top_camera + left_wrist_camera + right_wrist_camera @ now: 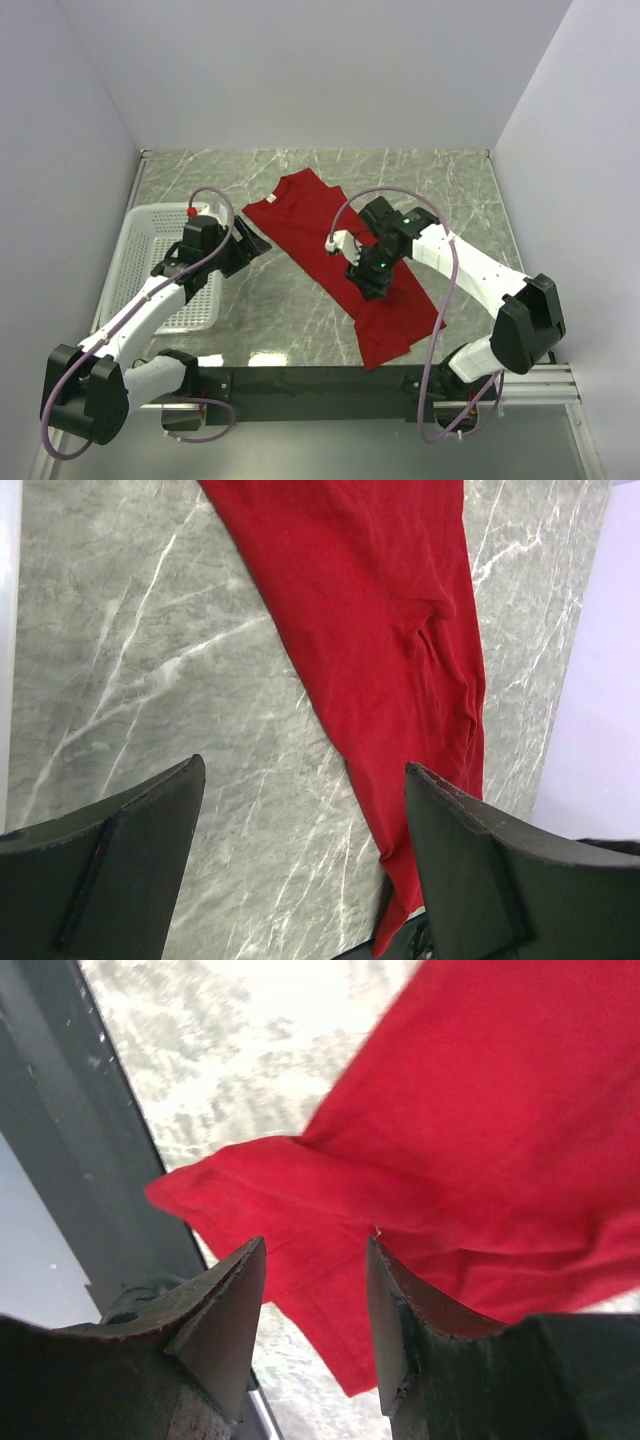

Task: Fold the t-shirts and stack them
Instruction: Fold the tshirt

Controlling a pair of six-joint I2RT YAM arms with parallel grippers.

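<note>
1. Where the bench (280,300) meets the left wall, a white mesh basket (135,245) sits. The left arm reaches across its right half and hides part of the mesh.
2. Just right of the basket, the left gripper (250,243) hangs at the shirt's left edge. In its wrist view the gripper (305,770) has its jaws spread wide and holds nothing. Bare marble shows beneath them, and the right-hand finger (480,870) overlaps the red edge.
3. The shirt (310,235) lies on the bench as a long slanting strip. It runs from the far centre, just beside the basket's far corner, down towards the near right. Its cloth (370,630) shows a few soft creases.
4. Over the strip's middle, the right gripper (366,285) and its wrist block the top view of the cloth below. In the right wrist view the gripper (315,1245) has its jaws parted by a narrower gap than the left's. Red cloth (480,1130) shows through that gap but nothing is pinched. Whether the tips touch the cloth cannot be told.
5. A pale cable (385,192) loops from the right arm above the shirt.
6. Along the near edge runs a dark rail (320,380), and the shirt's lower end lies close to it (60,1110).
</note>
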